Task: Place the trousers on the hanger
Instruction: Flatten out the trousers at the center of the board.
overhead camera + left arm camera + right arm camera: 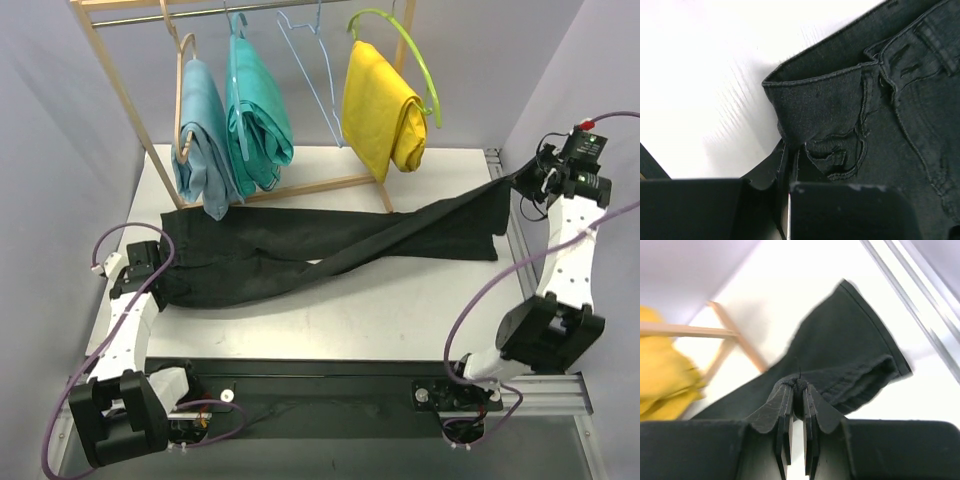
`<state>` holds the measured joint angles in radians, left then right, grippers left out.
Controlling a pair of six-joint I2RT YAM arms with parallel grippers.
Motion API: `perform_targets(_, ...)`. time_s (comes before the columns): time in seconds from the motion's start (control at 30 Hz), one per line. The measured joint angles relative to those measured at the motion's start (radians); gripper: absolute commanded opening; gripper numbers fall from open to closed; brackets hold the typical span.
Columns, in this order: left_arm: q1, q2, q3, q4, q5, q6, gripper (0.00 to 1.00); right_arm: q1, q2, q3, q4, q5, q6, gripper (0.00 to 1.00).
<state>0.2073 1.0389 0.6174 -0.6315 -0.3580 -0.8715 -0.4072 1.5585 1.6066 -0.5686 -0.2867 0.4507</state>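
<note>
The black trousers (300, 250) lie stretched across the white table, waist at the left and leg ends at the right. My left gripper (163, 262) is shut on the waistband edge; in the left wrist view the waistband (825, 100) folds down into the closed jaws of that gripper (790, 162). My right gripper (516, 186) is shut on a leg near the hem and holds it raised off the table; the right wrist view shows that gripper (799, 390) pinching the black cloth (840, 350). The light-blue wire hanger (318, 75) hangs empty on the rack rail, behind the trousers.
A wooden rack (110, 80) stands at the back of the table. It carries a tan wooden hanger (182, 70) with blue trousers, teal trousers (258, 110), and a lime-green hanger (420, 60) with yellow trousers (380, 110). A metal rail (515, 250) runs along the table's right edge.
</note>
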Motion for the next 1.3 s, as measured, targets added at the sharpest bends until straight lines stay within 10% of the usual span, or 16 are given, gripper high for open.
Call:
perform_targets(0.13,0.027,-0.02,0.01,-0.001,0.003,0.003,0.0,0.01,-0.159,-0.111,0.136,-0.026,-0.029,0.15)
perform_targets(0.3,0.039,-0.026,0.01,-0.005,0.007,0.003,0.0,-0.036,-0.278,-0.457,0.188,0.085,0.014,0.64)
perform_targets(0.37,0.039,-0.038,0.01,-0.011,0.007,0.004,0.0,-0.097,-0.262,-0.594,0.173,0.128,0.061,0.7)
perform_targets(1.3,0.009,-0.113,-0.028,-0.022,-0.013,0.096,0.0,-0.195,-0.231,-0.859,0.114,0.103,0.393,0.68)
